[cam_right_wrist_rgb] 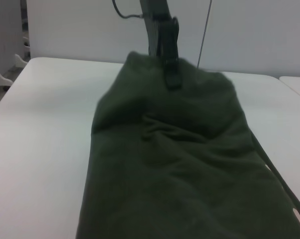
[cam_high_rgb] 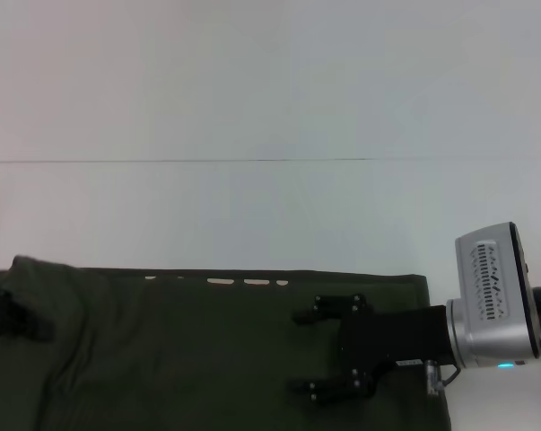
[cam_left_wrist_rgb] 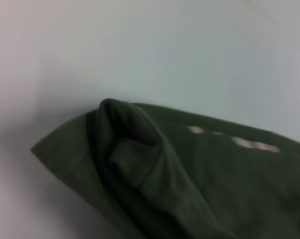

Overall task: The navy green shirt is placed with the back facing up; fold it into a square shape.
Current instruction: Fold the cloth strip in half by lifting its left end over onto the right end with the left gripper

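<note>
clearly mid-fold: large dark olive-green soft-fabric shirt (cam_high_rgb: 207, 350) lying in a long band along the near edge of the pale white desk (cam_high_rgb: 252, 108), plain side mostly up, a few scraps of cream lettering (cam_high_rgb: 221, 283) peeking out at the far edge. already narrowed lengthwise, by the look of it, but not yet a square.

right claw (cam_high_rgb: 306, 353), black with a silver wrist, reaching in from the right over the shirt's right end, fingers spread wide, nothing between them. hovering or resting on the cloth: cannot tell which.

left claw (cam_right_wrist_rgb: 170, 59) at the opposite end, seen from the right wrist view as a dark arm standing over the bunched, raised cloth there; in the head view only a dark blur at the left edge. pinching that end, closed on the cloth.

next move, as a judgement: bringing one short end over toward the other to halve the band. calls for a firm hold on both layers at the left end, plus smoothing the rumpled hump there first, lest the fold come out crooked.
</note>
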